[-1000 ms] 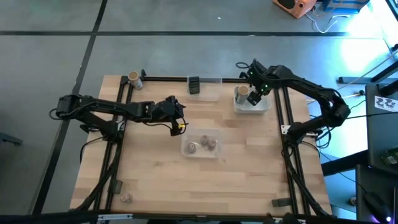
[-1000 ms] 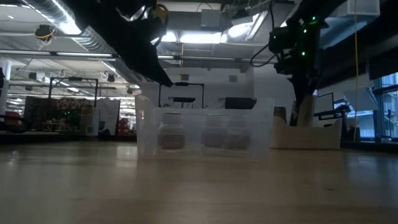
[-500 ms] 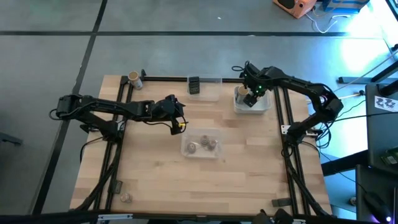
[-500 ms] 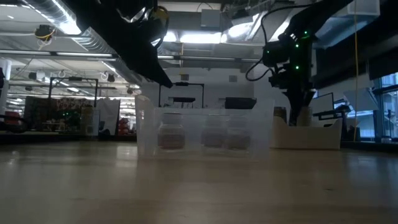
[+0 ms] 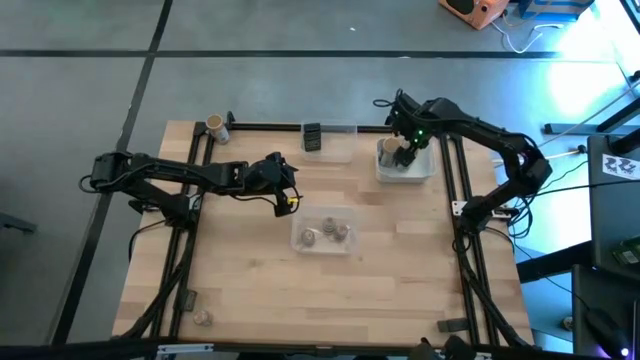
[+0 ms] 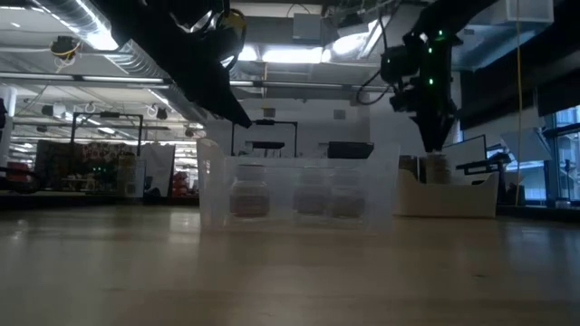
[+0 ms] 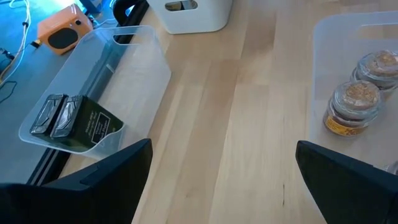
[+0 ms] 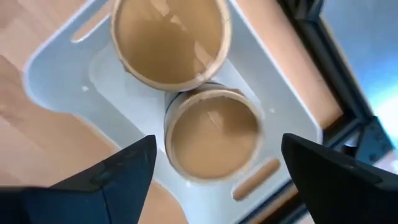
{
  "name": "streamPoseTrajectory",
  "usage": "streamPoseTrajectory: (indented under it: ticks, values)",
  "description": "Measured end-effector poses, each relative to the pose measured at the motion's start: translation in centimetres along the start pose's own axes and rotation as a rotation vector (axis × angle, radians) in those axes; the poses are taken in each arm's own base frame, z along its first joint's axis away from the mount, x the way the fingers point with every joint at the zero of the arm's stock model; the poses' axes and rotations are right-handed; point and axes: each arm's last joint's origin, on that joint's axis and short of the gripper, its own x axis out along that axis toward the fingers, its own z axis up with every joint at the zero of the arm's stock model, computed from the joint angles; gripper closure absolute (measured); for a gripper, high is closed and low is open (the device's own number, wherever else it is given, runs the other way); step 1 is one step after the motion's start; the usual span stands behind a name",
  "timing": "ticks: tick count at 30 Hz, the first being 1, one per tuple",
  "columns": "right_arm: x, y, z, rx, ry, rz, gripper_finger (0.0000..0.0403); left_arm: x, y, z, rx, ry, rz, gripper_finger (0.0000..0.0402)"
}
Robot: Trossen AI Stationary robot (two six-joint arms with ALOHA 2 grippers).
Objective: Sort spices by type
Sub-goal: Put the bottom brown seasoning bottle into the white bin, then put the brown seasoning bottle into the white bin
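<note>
Two tan-topped spice jars (image 8: 214,134) (image 8: 168,37) stand upright in the white tray (image 5: 420,172) at the far right. My right gripper (image 8: 217,149) hangs open just above the nearer one (image 6: 438,167), a finger to each side, pointing down and touching nothing. My left gripper (image 5: 287,198) waits open above the table's middle left. Grey-brown jars (image 7: 353,104) stand in a clear bin (image 5: 325,235) at the centre. A dark boxy spice (image 7: 74,121) sits in another clear bin (image 5: 330,140) at the far edge.
One tan-topped jar (image 5: 215,126) lies by the far left corner, just inside the black rail. A small round jar (image 5: 203,318) sits at the near left corner. Black frame rails (image 5: 462,180) run along the table's sides and far edge. Bare wood lies between the bins.
My right gripper has opened wider above the tan-topped jar in the white tray and drifted slightly toward the far edge. The jar stays standing in the tray beside the other one.
</note>
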Motion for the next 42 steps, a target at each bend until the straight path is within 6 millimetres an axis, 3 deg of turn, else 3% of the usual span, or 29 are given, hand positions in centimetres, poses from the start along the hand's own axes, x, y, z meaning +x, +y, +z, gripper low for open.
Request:
streamPoseTrajectory:
  ticks: [5,10,17,24,31,42]
  values:
    - [-3.2,-0.5,0.0,0.037,-0.078,-0.005,0.0057,0.0,0.0,0.0,-0.022,-0.004,-0.001,0.0023]
    - [-5.5,0.5,-0.3,0.027,-0.212,0.006,0.0057,0.0,0.0,0.1,-0.069,-0.009,0.002,0.0023]
    - [-7.9,4.7,-0.7,-0.096,-0.383,0.045,0.0056,-0.7,1.1,-0.2,-0.074,0.049,0.238,0.0023]
    - [-9.3,8.8,-0.9,-0.221,-0.508,-0.005,0.0056,-2.5,5.0,-0.4,-0.209,0.112,0.430,0.0023]
    - [-8.3,11.1,-1.4,-0.287,-0.561,-0.039,0.0056,-3.3,10.0,-1.9,-0.382,0.209,0.593,0.0023]
    - [-4.6,11.7,-1.9,-0.353,-0.521,-0.068,0.0056,-5.1,16.6,-4.0,-0.550,0.330,0.786,0.0023]
